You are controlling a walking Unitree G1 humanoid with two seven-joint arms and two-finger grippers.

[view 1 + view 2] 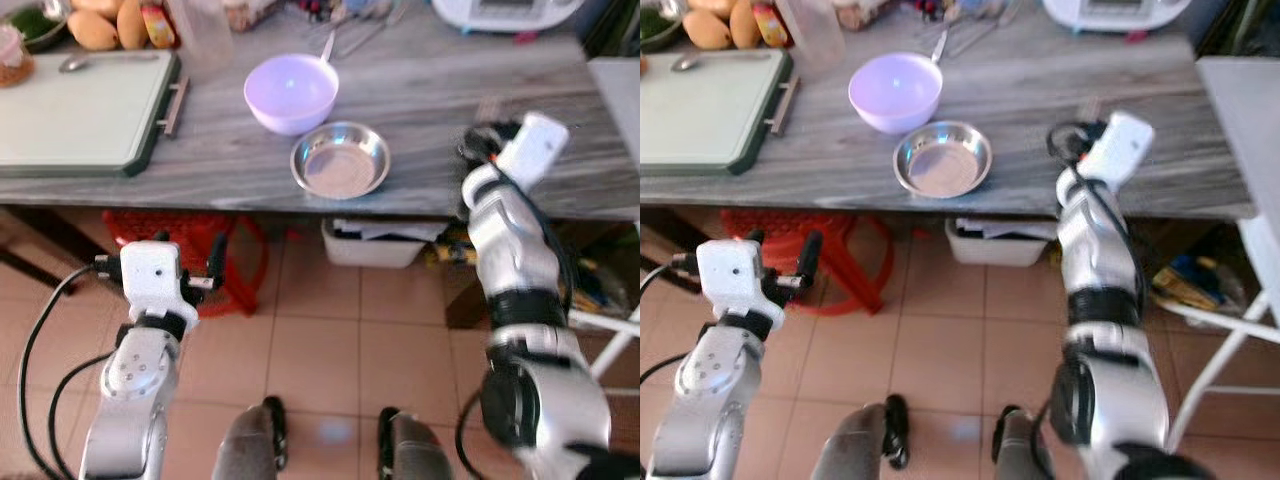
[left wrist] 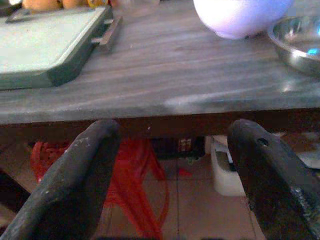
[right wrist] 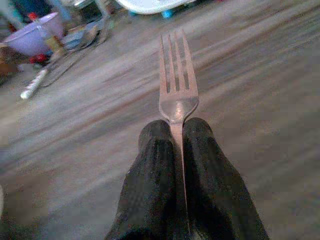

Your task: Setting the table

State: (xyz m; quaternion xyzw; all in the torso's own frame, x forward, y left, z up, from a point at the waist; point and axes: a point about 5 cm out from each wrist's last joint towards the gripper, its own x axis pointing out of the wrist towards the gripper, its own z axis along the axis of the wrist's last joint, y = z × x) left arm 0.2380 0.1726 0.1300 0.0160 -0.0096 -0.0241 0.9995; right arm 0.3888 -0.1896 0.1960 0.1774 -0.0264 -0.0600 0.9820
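A: Biggest first? One grey wood-grain table [image 1: 430,95] across the top of the head views, tiled floor [image 1: 320,350] below.
B: Next, one pale green tray [image 1: 80,115] w/ dark rim, on the table's left part. One spoon [image 1: 75,63] lying along its far edge.
A: Under the table — one red stool [image 1: 235,265], one white bin [image 1: 375,245] beside it.
B: One white appliance [image 1: 505,10] at the far edge, cut off by the frame.
A: Bowls: two. One lilac bowl [image 1: 291,92] mid-table, one steel bowl [image 1: 340,160] just in front of it, nearly touching, close to the near edge. Both look empty.
B: Mangoes [image 1: 100,25] at far left — two or three, hard to tell. One clear container [image 1: 205,35] beside them.
A: Grippers: two. Left gripper [image 2: 170,175] just in front of the near table edge, slightly above table height; fingers [image 2: 75,175] spread wide, nothing between them.
B: Right gripper [image 3: 175,145] raised over the table's right part, well apart from the bowls. Fingers pressed together, pinching the handle of one fork [image 3: 176,80].
A: Fork's position?
B: Sticks straight out past the fingertips, tines forward, over bare table top. Touching the surface or not — can't tell. Loose cutlery [image 3: 60,60] further off near the lilac bowl, too blurred to count.
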